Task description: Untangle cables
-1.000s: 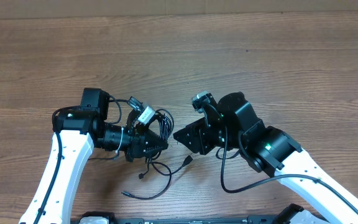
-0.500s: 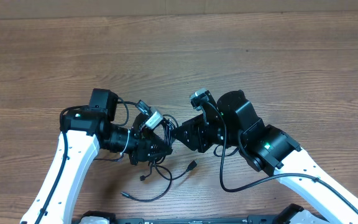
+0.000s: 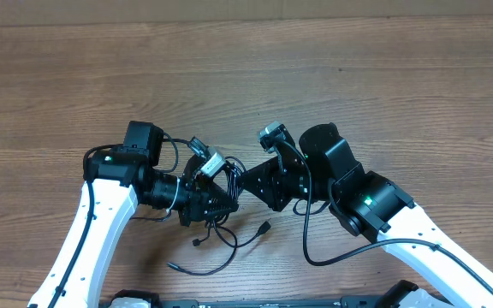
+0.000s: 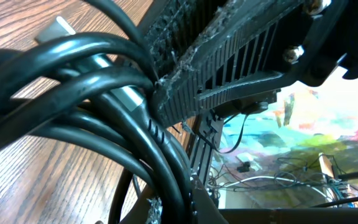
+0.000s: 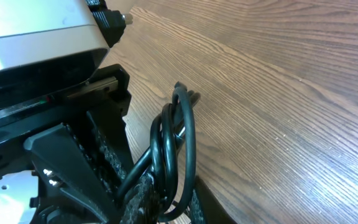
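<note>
The cables [image 3: 222, 238] are thin black cords; their bundle is held up between the two grippers while loose strands and small plug ends [image 3: 264, 228] trail on the table below. My left gripper [image 3: 223, 199] points right and is shut on the bundle. In the left wrist view the cords [image 4: 104, 93] fill the frame and pass down between the left gripper [image 4: 178, 208] fingers. My right gripper [image 3: 243, 183] meets it from the right. In the right wrist view several looped cords [image 5: 178, 134] run between the right gripper [image 5: 169, 199] pads [image 5: 143, 196], which are closing on them.
The wooden table [image 3: 383, 94] stretches around both arms. The right arm's own thick wire [image 3: 315, 252] loops near the front edge. A dark strip [image 3: 255, 302] lines the table's front. The left gripper's body [image 5: 36, 56] sits very close to the right one.
The left gripper carried the bundle right toward the right gripper. The right gripper edged left and its jaws narrowed onto the cords.
</note>
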Action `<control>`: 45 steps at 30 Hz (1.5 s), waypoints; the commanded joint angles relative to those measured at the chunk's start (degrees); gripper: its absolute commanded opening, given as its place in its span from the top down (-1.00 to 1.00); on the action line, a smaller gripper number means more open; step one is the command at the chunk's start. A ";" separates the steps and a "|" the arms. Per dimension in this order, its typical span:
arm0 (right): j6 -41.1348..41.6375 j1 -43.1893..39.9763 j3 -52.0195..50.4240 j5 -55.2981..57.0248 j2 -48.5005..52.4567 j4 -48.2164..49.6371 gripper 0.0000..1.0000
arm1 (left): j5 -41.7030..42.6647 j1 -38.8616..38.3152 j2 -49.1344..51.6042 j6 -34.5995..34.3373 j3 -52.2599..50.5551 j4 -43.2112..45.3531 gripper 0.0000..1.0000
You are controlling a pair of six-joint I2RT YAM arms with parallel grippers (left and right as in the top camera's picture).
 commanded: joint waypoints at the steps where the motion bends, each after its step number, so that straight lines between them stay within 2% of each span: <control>1: -1.29 0.00 1.57 4.79 0.52 0.35 0.68 | 7.50 -0.55 -0.66 2.43 0.59 0.20 0.92; 6: -1.31 0.00 1.57 5.07 1.16 2.12 0.49 | 7.98 -0.59 -0.66 2.43 0.61 0.04 0.92; 13: -1.29 0.00 1.57 5.01 3.50 2.64 0.49 | 9.16 -1.88 -0.66 2.64 0.61 0.28 0.92; 16: -1.29 0.00 1.57 4.15 4.68 2.64 0.64 | 8.94 -2.40 -0.66 2.62 0.61 0.46 0.92; 19: -1.29 0.00 1.57 3.08 5.60 2.54 0.92 | 8.41 -2.43 -0.66 2.62 0.61 0.46 0.92; 23: -1.29 -0.04 1.57 5.44 5.64 2.19 0.92 | 8.33 -2.43 -0.66 2.62 0.61 0.42 0.92; 31: 7.21 -6.27 1.57 28.30 5.64 -8.37 0.92 | 10.05 -2.38 -0.70 2.62 0.61 -0.66 0.91; 38: 7.13 -14.49 1.57 26.47 5.64 -17.18 0.92 | 13.49 -2.29 -0.70 2.54 0.61 4.09 0.91; 45: 6.73 -14.62 1.57 19.54 5.64 -18.82 0.92 | 12.11 -2.32 -0.70 -0.28 0.61 9.03 0.92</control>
